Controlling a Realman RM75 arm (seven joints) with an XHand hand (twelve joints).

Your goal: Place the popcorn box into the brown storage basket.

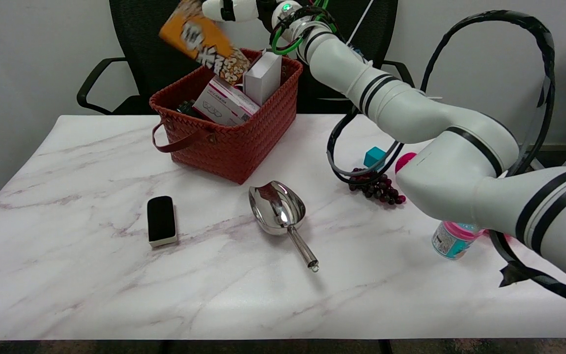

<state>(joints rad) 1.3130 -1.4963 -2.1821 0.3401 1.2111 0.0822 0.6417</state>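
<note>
marble surface (91, 275) carries the basket (243, 142); just below-left of the fingers (229, 9), the box (204, 42) tilts over it, grip unclear.

One popcorn box (203, 43), one basket (236, 142), two boxes inside, one scoop (279, 211), one eraser (161, 220).

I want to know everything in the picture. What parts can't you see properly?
- Robot hand: head view, cut off by the top edge; grip unclear.
- Popcorn box: blurred, print unreadable.
- Basket contents: its wall and two boxes hide the bottom.
- Small cup: the arm covers its top.
</note>
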